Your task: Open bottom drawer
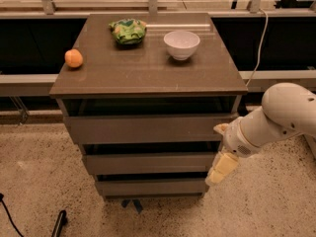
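- Gripper [217, 174] hangs at the right side of the drawer cabinet [148, 73], angled down and left. Its tip is just beside the right end of the bottom drawer [150, 186]. It is open.
- Bottom drawer is the lowest of three fronts, close above the speckled floor [44, 181], and looks pushed in.
- On top: orange [73, 58] at the left edge, crumpled green bag [128, 30] far centre, white bowl [181, 44] to its right.

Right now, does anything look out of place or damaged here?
Nothing stands out. The orange, bag and bowl rest on the cabinet top, nothing spilled. The gripper hangs at the right end of the bottom drawer.
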